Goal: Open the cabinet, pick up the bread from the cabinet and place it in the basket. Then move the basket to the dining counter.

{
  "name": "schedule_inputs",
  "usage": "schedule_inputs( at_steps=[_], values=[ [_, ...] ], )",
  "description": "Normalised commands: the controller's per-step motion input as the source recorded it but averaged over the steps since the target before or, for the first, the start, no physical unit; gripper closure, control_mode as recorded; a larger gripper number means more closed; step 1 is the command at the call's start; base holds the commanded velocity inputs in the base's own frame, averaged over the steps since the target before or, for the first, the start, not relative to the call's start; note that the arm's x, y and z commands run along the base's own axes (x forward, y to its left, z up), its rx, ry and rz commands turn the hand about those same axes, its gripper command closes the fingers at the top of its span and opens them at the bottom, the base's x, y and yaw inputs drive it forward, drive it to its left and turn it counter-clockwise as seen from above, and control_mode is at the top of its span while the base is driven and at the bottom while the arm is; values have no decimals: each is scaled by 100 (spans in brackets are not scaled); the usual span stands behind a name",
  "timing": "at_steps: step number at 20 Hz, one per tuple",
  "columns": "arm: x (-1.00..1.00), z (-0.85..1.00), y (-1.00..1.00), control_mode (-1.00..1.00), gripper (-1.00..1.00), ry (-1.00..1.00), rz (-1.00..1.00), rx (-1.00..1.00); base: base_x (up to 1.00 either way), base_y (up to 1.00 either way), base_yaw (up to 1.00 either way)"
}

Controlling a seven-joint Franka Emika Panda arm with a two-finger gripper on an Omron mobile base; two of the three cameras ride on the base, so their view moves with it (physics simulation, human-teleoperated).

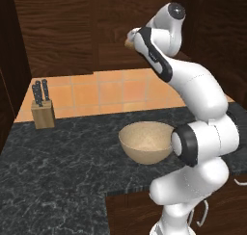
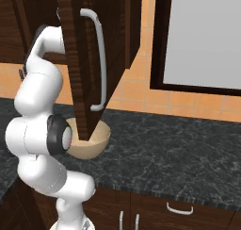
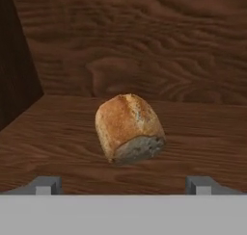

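The bread [image 3: 128, 128], a small crusty brown loaf, lies on the wooden shelf inside the cabinet [image 3: 144, 51]. My gripper [image 3: 124, 185] is open just short of it, one fingertip [image 3: 47, 185] on each side of the loaf, touching nothing. The cabinet door [image 2: 80, 64] stands swung open, its silver bar handle [image 2: 100, 59] facing the right base view. A tan edge of the bread [image 1: 129, 40] peeks out beside my raised hand. The basket [image 1: 144, 142], round and tan, sits empty on the black counter under the cabinet, also seen as the basket [image 2: 94, 142] behind the door. The dining counter is out of view.
A wooden knife block [image 1: 42, 111] stands at the back left of the black speckled counter [image 1: 58, 162]. A dark-framed window [image 2: 207, 36] is on the right wall. Low drawers with curved handles [image 2: 179, 209] run under the counter edge.
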Motion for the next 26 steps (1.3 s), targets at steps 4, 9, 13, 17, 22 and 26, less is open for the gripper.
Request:
schedule_inputs(
  at_steps=[4,9,13,17,22,26],
  values=[
    [62,-3,-2,-100,-100,3,0,-1,0,0,0],
    [39,-10,0,-100,-100,6,0,0,0,0,0],
    [39,-7,0,-100,-100,4,0,-3,0,0,0],
    [25,-15,0,-100,-100,3,0,-2,0,0,0],
    [0,-9,2,-100,-100,1,4,0,0,0,0],
    [0,-23,0,-100,-100,6,6,0,0,0,0]
  ],
)
